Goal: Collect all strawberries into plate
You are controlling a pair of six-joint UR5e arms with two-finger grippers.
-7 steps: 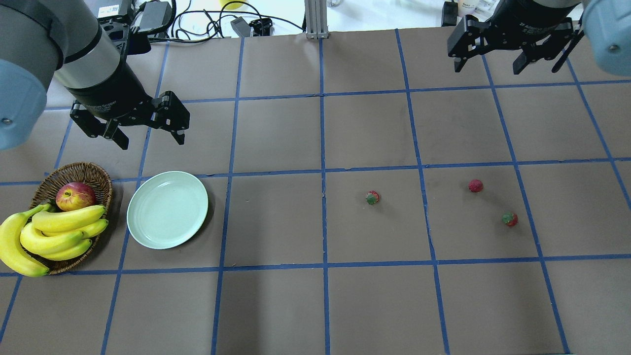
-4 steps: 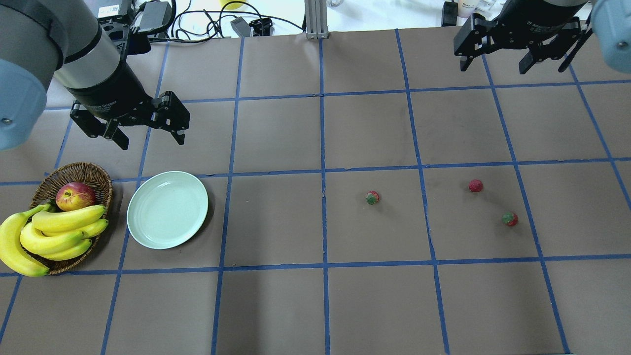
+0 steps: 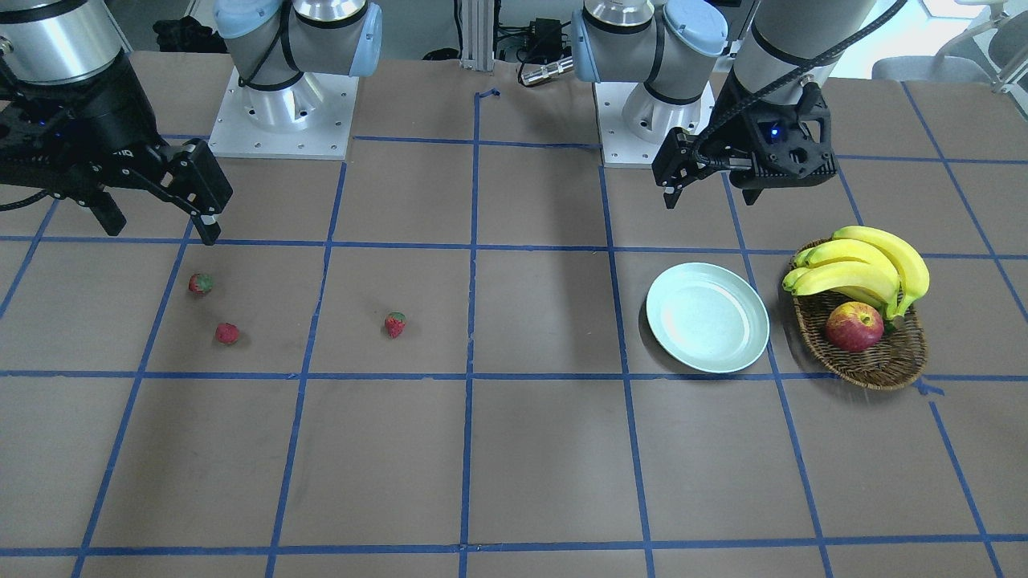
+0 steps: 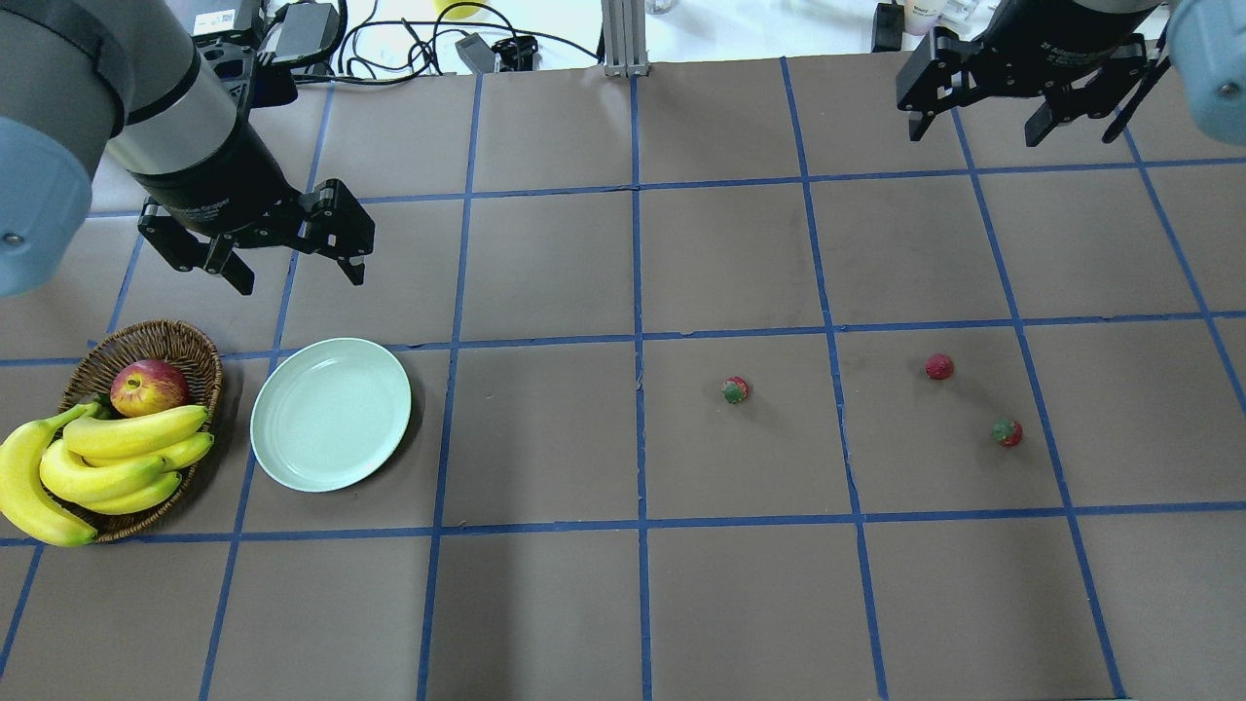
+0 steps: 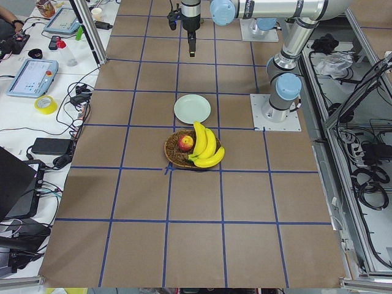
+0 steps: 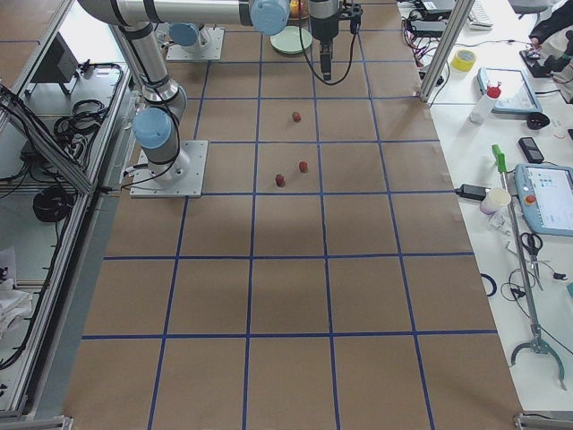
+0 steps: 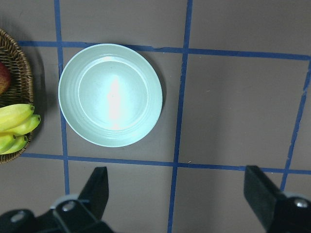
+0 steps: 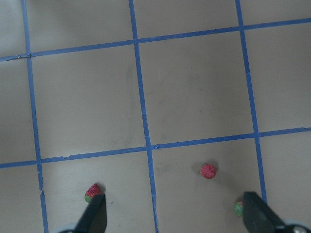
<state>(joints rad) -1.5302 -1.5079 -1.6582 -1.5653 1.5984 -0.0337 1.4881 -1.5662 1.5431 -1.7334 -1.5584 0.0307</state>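
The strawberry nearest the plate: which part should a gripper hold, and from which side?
Probably the red body of the strawberry, pinched across its widest part from straight above: it is small, rounded, lying free on the flat table with open space on every side.

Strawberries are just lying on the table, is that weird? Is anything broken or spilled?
Nothing looks broken or spilled. The three strawberries lie loose on the table, far from the empty plate. The bananas stick out over the rim of the basket.
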